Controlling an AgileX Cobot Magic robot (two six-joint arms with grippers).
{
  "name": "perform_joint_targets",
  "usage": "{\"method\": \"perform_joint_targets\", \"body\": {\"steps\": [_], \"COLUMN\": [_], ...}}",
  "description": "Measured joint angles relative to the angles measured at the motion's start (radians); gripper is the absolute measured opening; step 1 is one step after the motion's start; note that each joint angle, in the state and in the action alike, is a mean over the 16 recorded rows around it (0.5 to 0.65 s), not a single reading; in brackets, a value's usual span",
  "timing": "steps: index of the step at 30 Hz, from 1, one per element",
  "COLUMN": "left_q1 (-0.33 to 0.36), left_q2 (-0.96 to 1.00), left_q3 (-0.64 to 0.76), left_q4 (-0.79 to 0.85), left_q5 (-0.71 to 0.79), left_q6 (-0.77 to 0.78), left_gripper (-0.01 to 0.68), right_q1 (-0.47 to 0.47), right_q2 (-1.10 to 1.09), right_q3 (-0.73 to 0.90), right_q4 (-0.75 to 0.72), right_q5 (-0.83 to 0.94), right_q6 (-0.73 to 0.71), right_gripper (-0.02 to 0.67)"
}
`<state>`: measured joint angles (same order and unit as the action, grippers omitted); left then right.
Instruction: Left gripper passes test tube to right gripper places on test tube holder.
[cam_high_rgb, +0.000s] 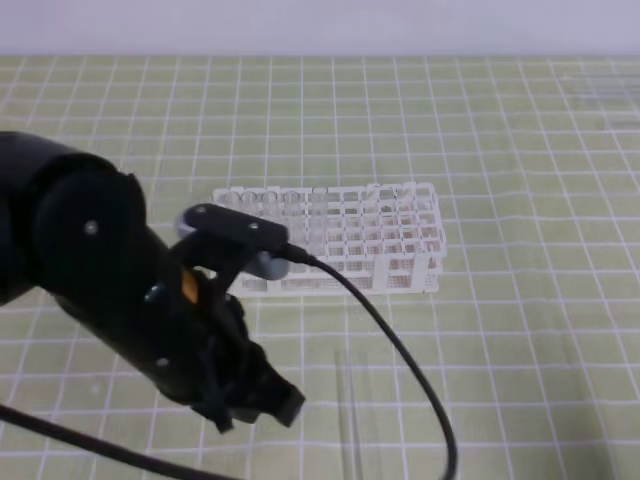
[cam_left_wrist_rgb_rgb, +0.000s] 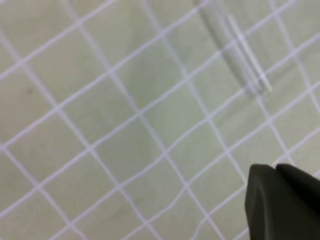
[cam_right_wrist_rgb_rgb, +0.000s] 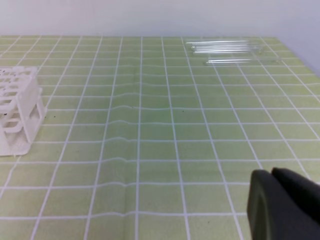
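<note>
Exterior high view shows the left end effector (cam_high_rgb: 262, 402) angled down beside the test tube (cam_high_rgb: 346, 400), fingers seemingly together.

Pale green surface (cam_left_wrist_rgb_rgb: 100, 125) crossed by slanting white grid lines. Clear test tube (cam_left_wrist_rgb_rgb: 245, 52) lying flat at upper right, running diagonally, casting a soft grey shadow on its left side. Black tip of the left tool (cam_left_wrist_rgb_rgb: 280, 202) at lower right corner, well apart from the tube, nothing held.
</note>
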<state>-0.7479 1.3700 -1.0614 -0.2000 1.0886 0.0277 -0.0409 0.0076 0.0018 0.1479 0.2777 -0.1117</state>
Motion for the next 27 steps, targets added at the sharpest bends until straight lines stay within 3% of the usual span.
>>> {"method": "perform_joint_targets", "body": {"steps": [16,27], "left_q1": [-0.094,-0.153], "left_q2": [0.237,0.383], "left_q3": [-0.096,-0.261], "left_q4": [-0.021,-0.041], "left_q5": [0.046,0.056], "left_q6": [-0.143,-0.307], "left_gripper": [0.005,0.029], "right_q1": [0.0,0.0], "right_q2": [0.0,0.0], "right_q3": [0.0,0.0], "right_q4": [0.0,0.0], "right_q5": [0.0,0.0], "right_q6": [0.0,0.0], "right_gripper": [-0.002,-0.002]}}
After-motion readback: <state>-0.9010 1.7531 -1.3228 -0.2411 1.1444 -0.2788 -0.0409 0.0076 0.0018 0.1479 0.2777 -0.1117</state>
